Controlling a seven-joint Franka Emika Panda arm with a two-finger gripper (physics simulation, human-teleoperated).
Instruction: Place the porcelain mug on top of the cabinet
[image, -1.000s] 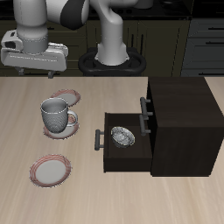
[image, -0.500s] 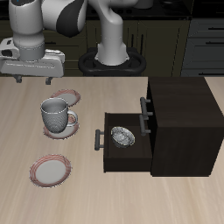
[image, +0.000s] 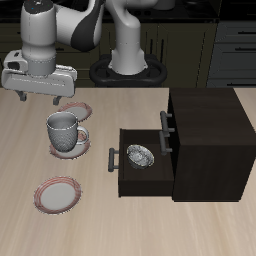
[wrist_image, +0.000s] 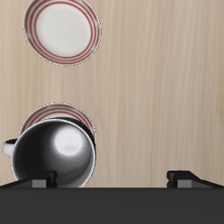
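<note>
The porcelain mug (image: 63, 131) stands upright on a pink-rimmed plate (image: 72, 143) on the bench (image: 30, 215), well apart from the cabinet (image: 210, 140); in the wrist view the porcelain mug (wrist_image: 54, 157) shows its dark inside and a pale glint at the bottom, its loop handle poking out to one side, with the pink-rimmed plate (wrist_image: 61, 114) peeking out from beneath it; the hand (image: 37, 99) hangs in the air above and a little behind the mug, its fingers spread wide and holding nothing; in the wrist view its fingertips (wrist_image: 40, 179) stand well apart with bare wood between them; a second plate (image: 72, 108) lies farther back, partly hidden behind the mug, and a third plate (image: 57, 194) lies nearer the front edge; the cabinet's flat top is bare, and its drawer (image: 140, 160) is pulled out with a small patterned silver bowl (image: 139, 155) resting inside.
</note>
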